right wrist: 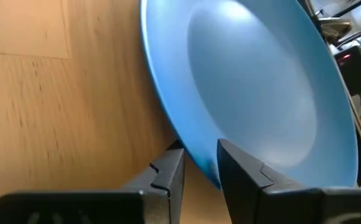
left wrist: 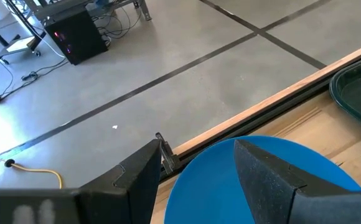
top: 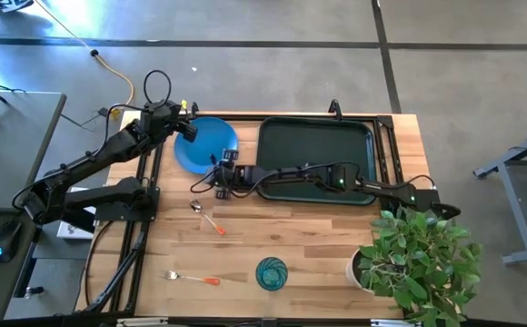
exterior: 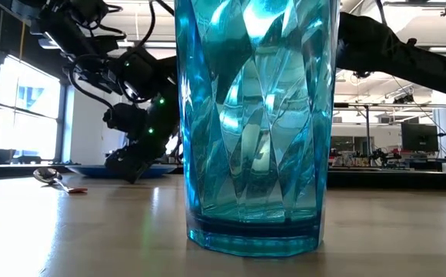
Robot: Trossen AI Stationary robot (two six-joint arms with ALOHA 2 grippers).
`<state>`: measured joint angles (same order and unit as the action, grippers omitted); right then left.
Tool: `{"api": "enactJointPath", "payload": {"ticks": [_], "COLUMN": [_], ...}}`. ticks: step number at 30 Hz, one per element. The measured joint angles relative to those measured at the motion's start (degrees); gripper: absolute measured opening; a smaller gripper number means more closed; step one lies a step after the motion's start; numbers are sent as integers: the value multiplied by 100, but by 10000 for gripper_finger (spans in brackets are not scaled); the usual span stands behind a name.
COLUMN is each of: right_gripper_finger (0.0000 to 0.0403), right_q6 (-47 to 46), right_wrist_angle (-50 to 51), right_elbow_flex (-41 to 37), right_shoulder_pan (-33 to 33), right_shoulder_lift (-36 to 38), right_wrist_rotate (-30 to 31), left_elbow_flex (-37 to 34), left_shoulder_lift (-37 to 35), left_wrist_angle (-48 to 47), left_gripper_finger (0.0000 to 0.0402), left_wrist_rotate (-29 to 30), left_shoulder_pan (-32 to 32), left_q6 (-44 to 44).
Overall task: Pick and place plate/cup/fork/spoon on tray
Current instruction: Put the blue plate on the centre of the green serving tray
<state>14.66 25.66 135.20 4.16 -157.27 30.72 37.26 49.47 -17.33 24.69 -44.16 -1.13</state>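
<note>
The bright-blue plate lies on the wooden table just left of the dark tray. My right gripper reaches over the tray's near-left corner and is closing on the plate's near rim. My left gripper is open at the plate's far-left rim, one finger over the plate and one outside it. The spoon and the fork lie flat on the table nearer the front. The teal cup stands upright at the near edge and fills the low view. My right gripper is about to pinch the plate's rim on its near side between its two fingers. One finger lies on the plate's upper face and the other beneath the rim. The fingers come at a slant from the table's right. The rim stands slightly above the wood there.
A leafy plant in a white pot stands at the near right corner. The tray holds nothing. Bare wood lies between the spoon and the cup. The right arm lies along the tray's near rim.
</note>
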Motion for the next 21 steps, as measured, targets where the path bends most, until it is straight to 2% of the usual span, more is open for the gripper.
{"api": "enactJointPath", "payload": {"ticks": [10,21], "right_gripper_finger": [7,3], "right_q6": [104,86], "right_wrist_angle": [50,1305], "right_elbow_flex": [-9,-55], "right_shoulder_pan": [2,-409], "right_shoulder_lift": [8,465], "right_wrist_rotate": [184,347], "left_elbow_flex": [2,2], "left_shoulder_lift": [0,2], "left_wrist_angle": [-5,-48], "left_gripper_finger": [193,193], "left_wrist_rotate": [0,10], "left_shoulder_pan": [0,-1], "left_q6": [-59,-103]}}
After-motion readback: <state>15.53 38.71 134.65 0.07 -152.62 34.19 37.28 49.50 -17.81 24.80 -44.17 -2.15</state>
